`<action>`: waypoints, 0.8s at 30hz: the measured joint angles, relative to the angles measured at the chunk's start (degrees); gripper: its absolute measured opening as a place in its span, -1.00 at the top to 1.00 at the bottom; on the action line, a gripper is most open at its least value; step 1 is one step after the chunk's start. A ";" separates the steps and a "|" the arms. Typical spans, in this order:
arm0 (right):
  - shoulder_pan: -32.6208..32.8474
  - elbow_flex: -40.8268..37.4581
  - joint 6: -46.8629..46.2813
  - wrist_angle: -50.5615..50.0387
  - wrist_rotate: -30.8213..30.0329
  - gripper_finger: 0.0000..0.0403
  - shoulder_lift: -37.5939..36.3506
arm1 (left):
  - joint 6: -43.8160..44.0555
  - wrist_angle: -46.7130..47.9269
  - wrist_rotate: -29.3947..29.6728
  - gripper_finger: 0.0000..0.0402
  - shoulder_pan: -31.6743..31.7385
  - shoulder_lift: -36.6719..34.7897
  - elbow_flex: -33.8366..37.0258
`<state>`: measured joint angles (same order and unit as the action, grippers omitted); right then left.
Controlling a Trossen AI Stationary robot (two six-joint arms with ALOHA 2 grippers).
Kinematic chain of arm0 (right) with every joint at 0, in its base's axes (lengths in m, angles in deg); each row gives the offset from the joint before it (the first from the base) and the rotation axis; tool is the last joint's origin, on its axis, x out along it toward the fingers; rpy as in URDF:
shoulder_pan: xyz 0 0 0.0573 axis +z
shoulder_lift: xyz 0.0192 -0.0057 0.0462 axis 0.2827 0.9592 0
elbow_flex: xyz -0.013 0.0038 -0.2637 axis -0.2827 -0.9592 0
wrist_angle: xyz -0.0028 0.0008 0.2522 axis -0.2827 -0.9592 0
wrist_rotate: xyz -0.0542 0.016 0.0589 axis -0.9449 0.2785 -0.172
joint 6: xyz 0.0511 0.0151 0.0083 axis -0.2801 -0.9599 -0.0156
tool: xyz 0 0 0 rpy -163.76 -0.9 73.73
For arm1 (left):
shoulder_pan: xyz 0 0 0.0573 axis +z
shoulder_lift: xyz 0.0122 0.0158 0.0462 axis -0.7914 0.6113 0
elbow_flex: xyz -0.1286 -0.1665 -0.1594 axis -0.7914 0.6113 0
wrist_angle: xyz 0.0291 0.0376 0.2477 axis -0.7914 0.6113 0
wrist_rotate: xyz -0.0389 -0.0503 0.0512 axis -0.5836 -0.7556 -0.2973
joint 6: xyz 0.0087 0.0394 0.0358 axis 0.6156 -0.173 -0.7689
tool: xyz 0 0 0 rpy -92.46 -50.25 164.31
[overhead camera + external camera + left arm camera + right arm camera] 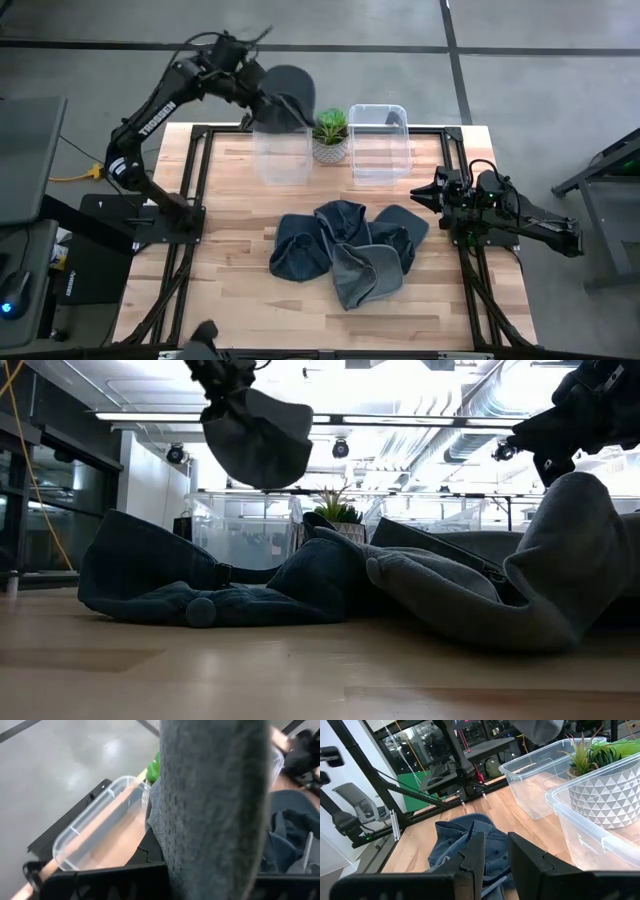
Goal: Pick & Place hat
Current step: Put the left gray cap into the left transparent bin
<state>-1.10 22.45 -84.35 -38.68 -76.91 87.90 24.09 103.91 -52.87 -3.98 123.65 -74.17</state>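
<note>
A: Where's the left tool (262, 98)?

B: Clenched on the dark grey fabric hat (285, 98), which hangs limp, directly above the clear plastic bin (282, 158) beneath it.

A: And the right tool (428, 193)?

B: Jaws slightly apart, grasping nothing, waiting beside the blue-grey hat pile (345, 248) on the bench (240, 290).

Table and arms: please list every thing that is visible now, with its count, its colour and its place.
Hat held in the air: one, dark grey, above the far end of the left bin.
Hats on the table: a pile, blue and grey, count unclear, at the middle of the table.
Plastic bins: two, clear, side by side at the far edge.
Potted plant: one, green in a white patterned pot, between the bins.
Table: one, light wood.
Left gripper: shut on the held hat.
Right gripper: empty, jaws slightly apart, at the right edge beside the pile.
</note>
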 joint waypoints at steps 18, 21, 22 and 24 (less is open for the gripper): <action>0.00 0.00 0.00 0.01 0.00 0.61 -0.02 | -12.50 -1.45 -21.54 1.00 11.06 10.45 0.06; 0.00 -0.01 0.00 0.02 0.00 0.61 -0.02 | -13.43 -1.44 -21.66 1.00 11.04 11.53 0.10; 0.00 -0.01 0.00 0.02 0.00 0.61 -0.02 | -13.45 -1.43 -21.73 1.00 11.04 11.89 0.10; 0.00 0.00 0.00 0.02 0.00 0.61 -0.02 | -13.59 -1.37 -21.71 1.00 11.05 12.52 0.24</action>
<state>-1.10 22.45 -84.35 -38.66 -76.91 87.88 10.49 102.54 -74.58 7.07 136.18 -73.93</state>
